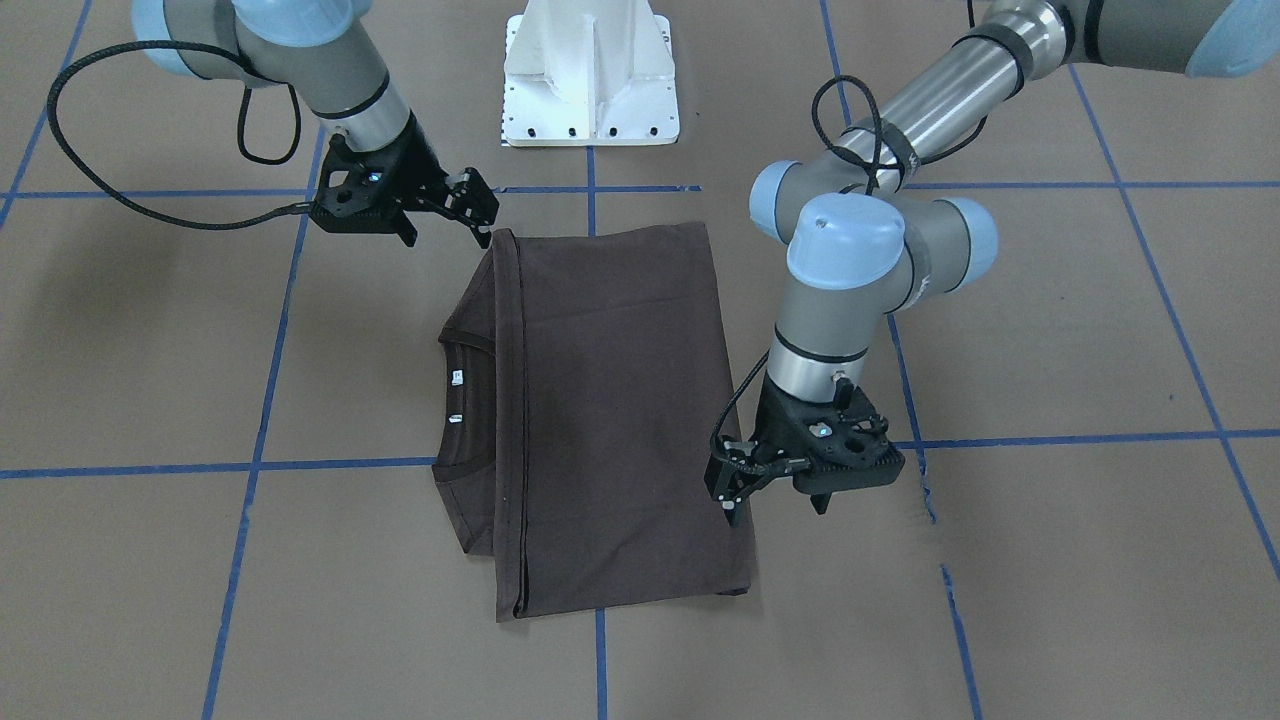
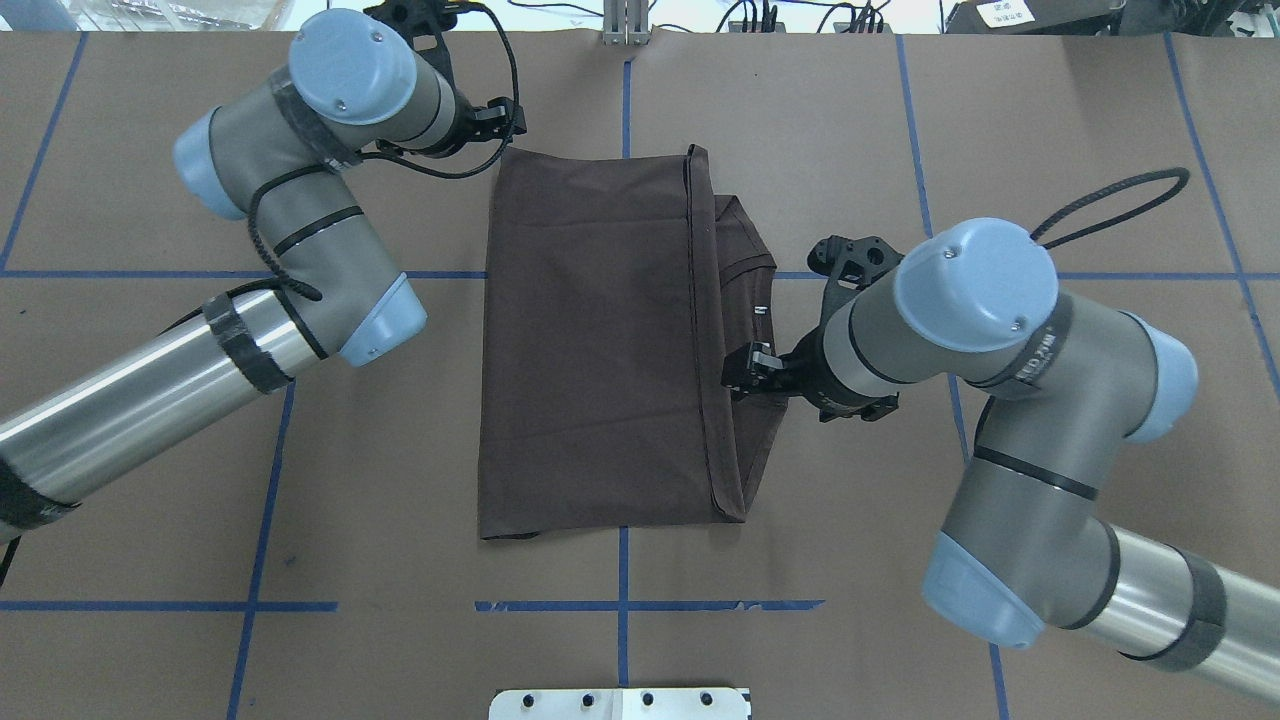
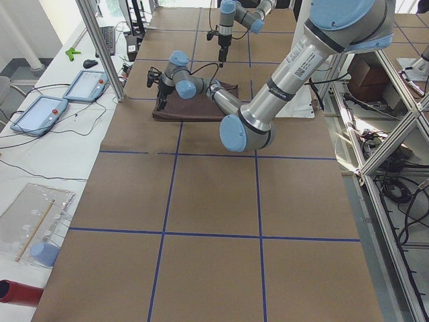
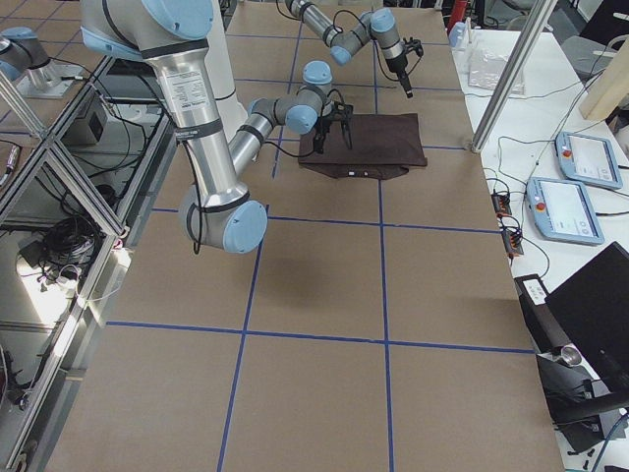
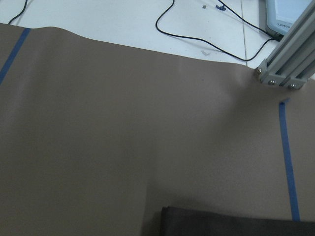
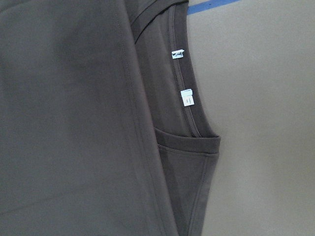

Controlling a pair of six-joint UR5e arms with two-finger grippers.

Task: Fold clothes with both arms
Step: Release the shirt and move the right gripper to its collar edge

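Observation:
The clothes, one dark brown T-shirt (image 1: 620, 400) (image 2: 590, 340), lie flat on the brown paper, folded into a tall rectangle. The ribbed collar (image 1: 465, 345) and white neck tags (image 6: 187, 97) peek out on the robot's right side. My left gripper (image 1: 733, 500) (image 2: 510, 117) hovers at the shirt's far left corner, open and empty. Over the right edge near the collar, my right gripper (image 1: 483, 215) (image 2: 742, 370) is open too, holding nothing. Only a shirt corner (image 5: 236, 223) shows in the left wrist view, and neither wrist view shows fingers.
The white pedestal base (image 1: 590, 80) stands on the robot's side of the shirt. Blue tape lines (image 2: 620, 605) grid the paper. Beyond the far edge are tablet-like devices (image 3: 87, 85) (image 4: 580, 157), cables and an aluminium frame post (image 5: 290, 64).

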